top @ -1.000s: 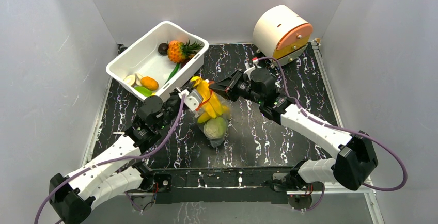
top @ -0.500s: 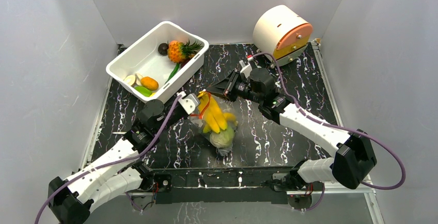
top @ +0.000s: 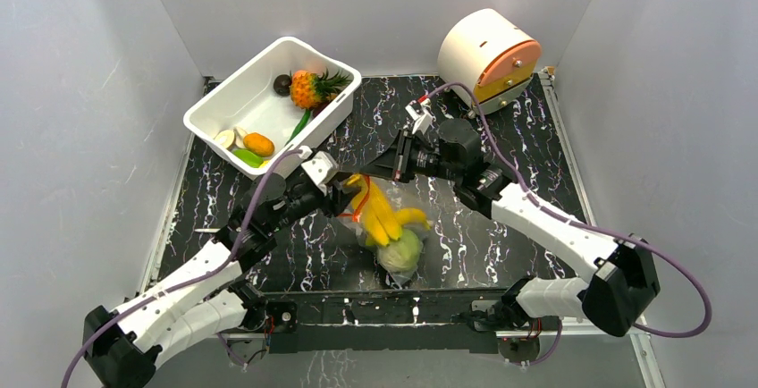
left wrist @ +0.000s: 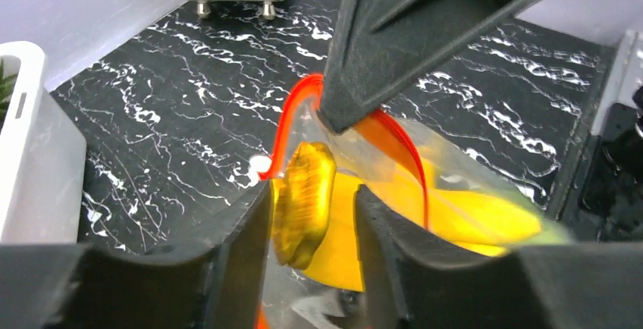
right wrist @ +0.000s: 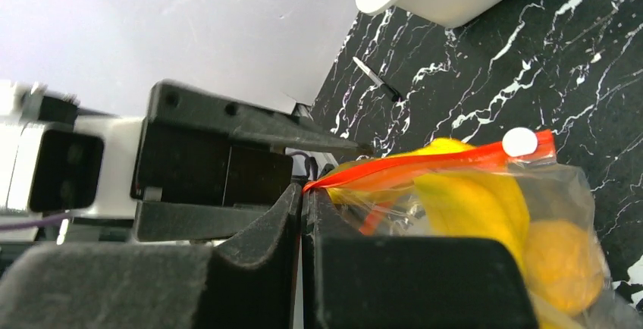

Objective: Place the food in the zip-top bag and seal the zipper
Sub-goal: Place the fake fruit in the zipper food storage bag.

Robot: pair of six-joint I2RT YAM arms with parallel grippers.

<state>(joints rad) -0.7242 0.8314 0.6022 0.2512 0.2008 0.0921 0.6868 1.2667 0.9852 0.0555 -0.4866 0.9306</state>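
The zip-top bag (top: 395,230) hangs crinkled at mid-table with yellow bananas (top: 379,213) and a light-green round fruit (top: 404,250) inside. My right gripper (top: 383,166) is shut on one end of the red zipper (right wrist: 425,164), holding the mouth up. My left gripper (left wrist: 312,200) sits at the bag's mouth with its jaws apart. The brown-yellow banana stem (left wrist: 303,208) stands between them, with a gap on the right side. In the left wrist view the zipper (left wrist: 292,117) curves up to the right gripper's black fingers (left wrist: 394,56).
A white tub (top: 234,102) at the back left holds a pineapple (top: 310,88), an orange piece (top: 259,144) and green pieces. A round white and orange device (top: 487,53) stands at the back right. The black marbled tabletop (top: 527,147) surrounds the bag.
Both grippers and the bag have shifted toward the near edge. The left jaws have opened around the banana stem, which still stands at the bag's mouth.
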